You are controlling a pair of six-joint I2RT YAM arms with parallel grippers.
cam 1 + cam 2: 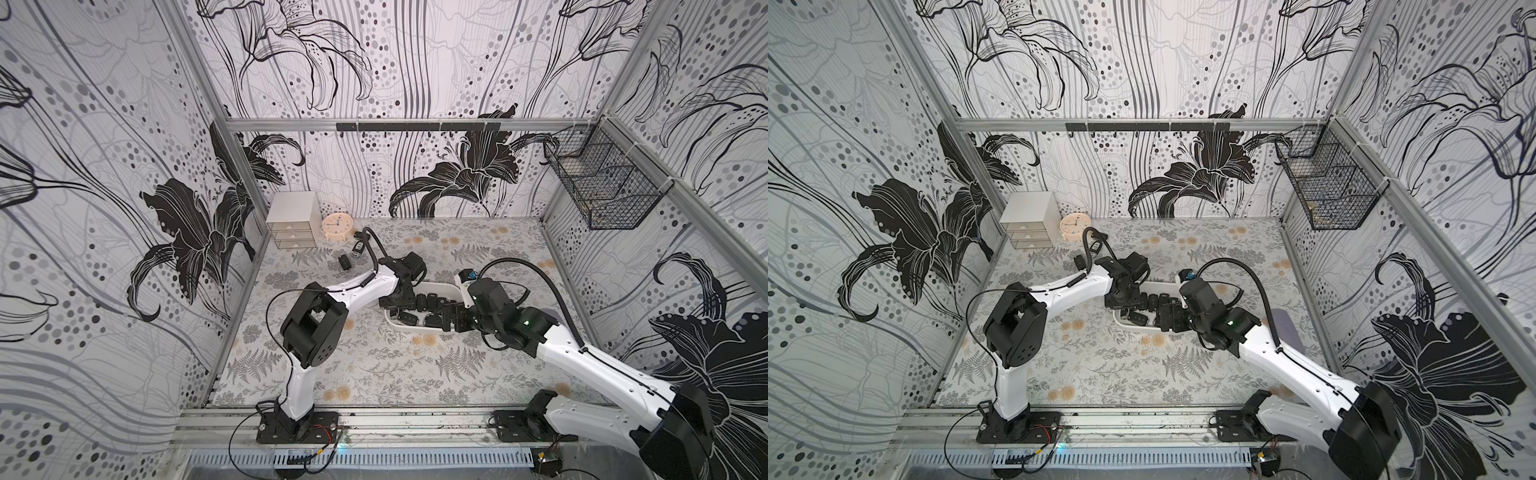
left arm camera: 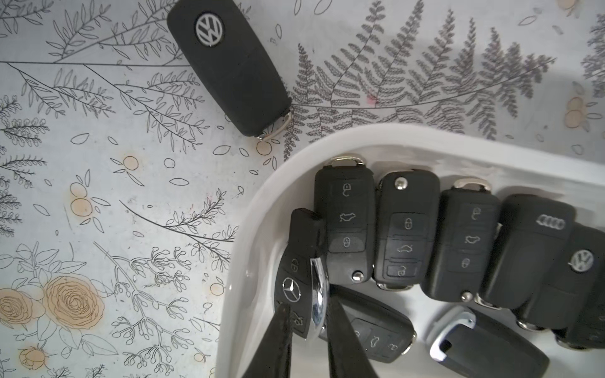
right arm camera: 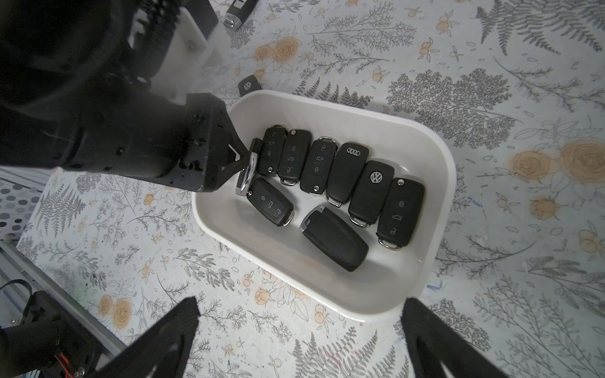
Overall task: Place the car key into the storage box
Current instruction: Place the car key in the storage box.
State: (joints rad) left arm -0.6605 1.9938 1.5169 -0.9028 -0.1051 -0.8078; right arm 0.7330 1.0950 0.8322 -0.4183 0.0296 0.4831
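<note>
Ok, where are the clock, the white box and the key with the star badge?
clock (image 1: 337, 226): in a top view, on its face.
white box (image 3: 343, 121): right wrist view, on its inside wall.
key with the star badge (image 2: 291, 291): left wrist view, on the badge.

The shallow white rectangular storage box (image 3: 376, 131) looks like smooth plastic with a soft sheen. Inside it, the black Mercedes car key (image 2: 294, 291) has a matt plastic face and a mirror-bright chrome band, and the black key fobs (image 2: 406, 229) beside it are matt plastic with polished metal loops. Under the box, the floral-printed table covering (image 2: 98, 163) looks smooth and matt.
</note>
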